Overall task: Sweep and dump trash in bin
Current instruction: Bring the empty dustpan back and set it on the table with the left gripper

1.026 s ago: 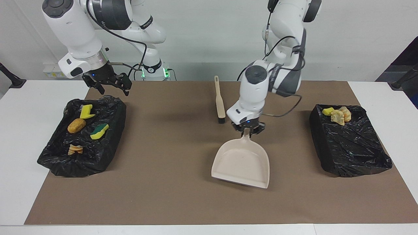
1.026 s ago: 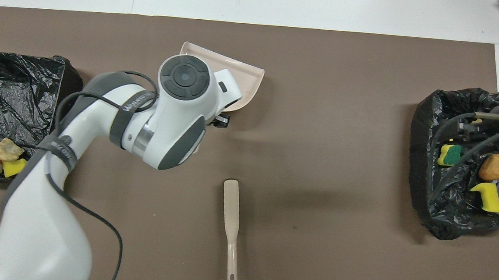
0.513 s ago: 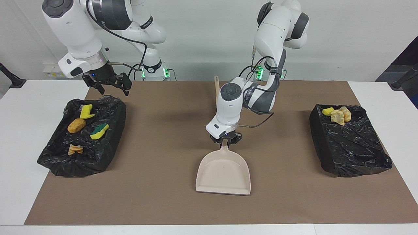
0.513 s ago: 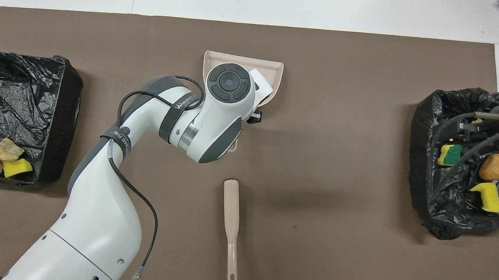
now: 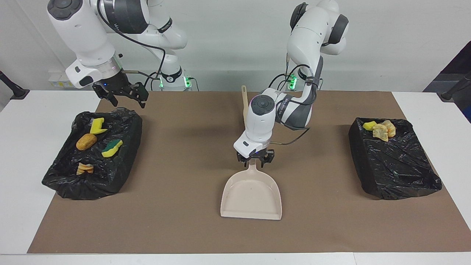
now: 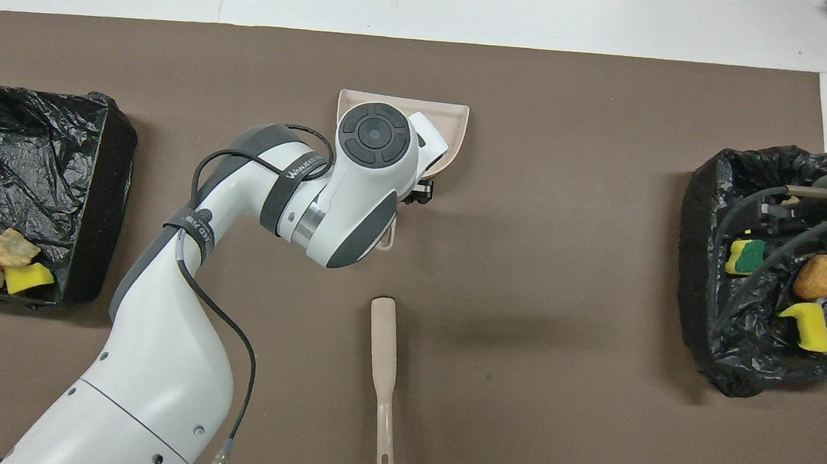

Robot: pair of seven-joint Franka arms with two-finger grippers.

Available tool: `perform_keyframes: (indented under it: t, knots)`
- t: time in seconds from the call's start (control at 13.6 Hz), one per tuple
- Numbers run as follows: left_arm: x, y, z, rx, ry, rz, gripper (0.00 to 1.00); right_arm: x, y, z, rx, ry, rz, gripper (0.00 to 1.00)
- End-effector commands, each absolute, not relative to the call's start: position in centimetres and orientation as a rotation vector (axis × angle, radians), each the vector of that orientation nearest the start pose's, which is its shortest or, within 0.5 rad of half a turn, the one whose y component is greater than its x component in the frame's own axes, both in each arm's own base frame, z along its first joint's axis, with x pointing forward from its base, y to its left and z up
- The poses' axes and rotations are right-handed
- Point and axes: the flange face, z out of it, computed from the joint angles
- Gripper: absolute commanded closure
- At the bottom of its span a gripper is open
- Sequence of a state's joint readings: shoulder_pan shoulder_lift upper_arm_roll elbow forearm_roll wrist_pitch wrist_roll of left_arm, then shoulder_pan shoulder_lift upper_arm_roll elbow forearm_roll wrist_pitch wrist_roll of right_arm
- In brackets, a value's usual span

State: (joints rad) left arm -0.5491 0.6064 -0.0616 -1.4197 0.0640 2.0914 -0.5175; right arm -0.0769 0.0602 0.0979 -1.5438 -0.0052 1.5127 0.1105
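The beige dustpan (image 5: pixel 252 195) lies flat on the middle of the brown mat, its mouth turned away from the robots. My left gripper (image 5: pixel 255 159) stands just over the handle's end, open, a fingertip on either side. In the overhead view the left wrist covers most of the dustpan (image 6: pixel 458 119). The trash lies in two black-lined bins. Several pieces sit in the bin (image 5: pixel 81 189) at the right arm's end, among them a yellow sponge chunk (image 5: pixel 97 126). Three pieces (image 5: pixel 381 131) sit in the bin (image 5: pixel 401 173) at the left arm's end. My right gripper (image 5: pixel 121 94) waits open over the first bin's rim, holding nothing.
A beige brush (image 6: pixel 383 354) lies on the mat between the dustpan and the robots, its handle pointing toward them. In the facing view only the brush's handle end (image 5: pixel 243 97) shows past the left arm. The brown mat (image 5: pixel 176 206) covers most of the white table.
The left arm carried the dustpan toward the right arm's end and laid it flat on the mat. Its gripper has since opened and risen slightly. The right arm has not moved.
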Motion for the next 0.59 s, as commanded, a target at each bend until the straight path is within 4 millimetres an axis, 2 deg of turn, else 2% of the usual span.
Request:
perform_keyframes:
  t: [0.0, 0.15, 0.37, 0.44, 0.51]
  knots:
    - [60.6, -36.5, 38.7, -3.16, 0.113, -0.153, 0.0, 56.9, 0.8, 60.1, -3.12, 0.127, 0.123, 0.0]
    - [59.9, -33.1, 41.9, -3.157, 0.125, -0.184, 0.0, 56.9, 0.9, 60.1, -3.12, 0.124, 0.123, 0.0]
    - [59.2, -26.2, 46.1, -3.118, 0.156, -0.241, 0.0, 56.9, 0.8, 60.1, -3.12, 0.127, 0.123, 0.0]
    - [59.2, -22.9, 48.0, -3.108, 0.158, -0.245, 0.0, 56.9, 0.9, 60.1, -3.12, 0.124, 0.123, 0.0]
    - [58.5, -20.6, 49.7, -3.092, 0.208, -0.223, 0.0, 56.9, 0.8, 60.1, -3.12, 0.127, 0.123, 0.0]
